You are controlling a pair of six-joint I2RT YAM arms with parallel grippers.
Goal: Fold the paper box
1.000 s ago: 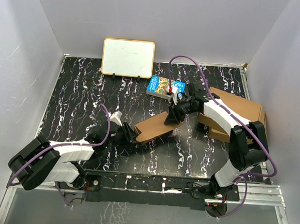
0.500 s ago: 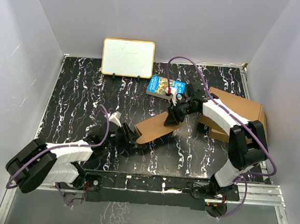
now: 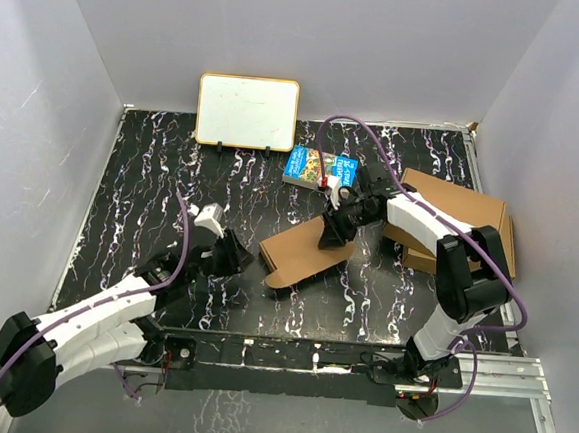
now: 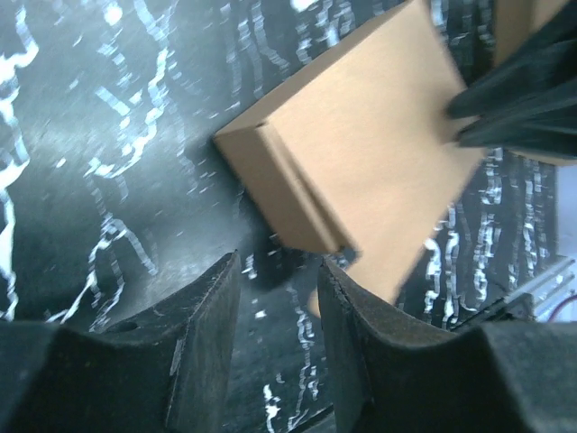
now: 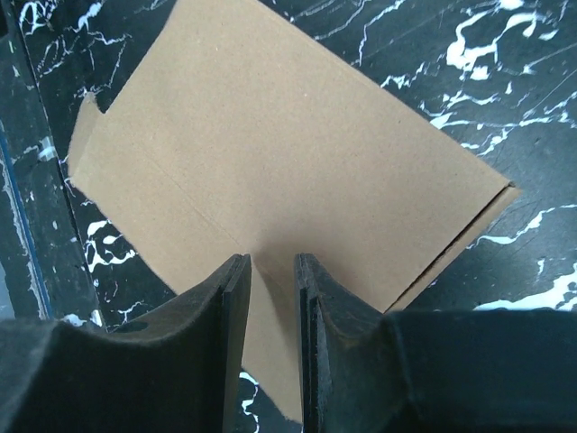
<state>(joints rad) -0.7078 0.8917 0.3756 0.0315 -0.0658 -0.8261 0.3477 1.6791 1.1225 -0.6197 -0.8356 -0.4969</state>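
The paper box (image 3: 302, 250) lies flat on the black marbled table as a thin brown cardboard rectangle, with a small tab sticking out at its near left end. In the left wrist view the paper box (image 4: 361, 162) shows a folded side wall at its corner. My left gripper (image 3: 234, 255) stands open just left of that end, apart from it, and in its own view the left gripper (image 4: 278, 271) has only table between its fingers. My right gripper (image 3: 330, 232) presses its tips on the box's top panel (image 5: 288, 153); the right gripper (image 5: 270, 262) is narrowly open and grips nothing.
A white board (image 3: 248, 111) with a yellow frame stands at the back wall. A blue printed packet (image 3: 319, 168) lies behind the box. Two larger brown cardboard boxes (image 3: 460, 215) are stacked at the right, under the right arm.
My left gripper has drawn back to the left, away from the box's left end where it was before. The right gripper has stayed on the box top.
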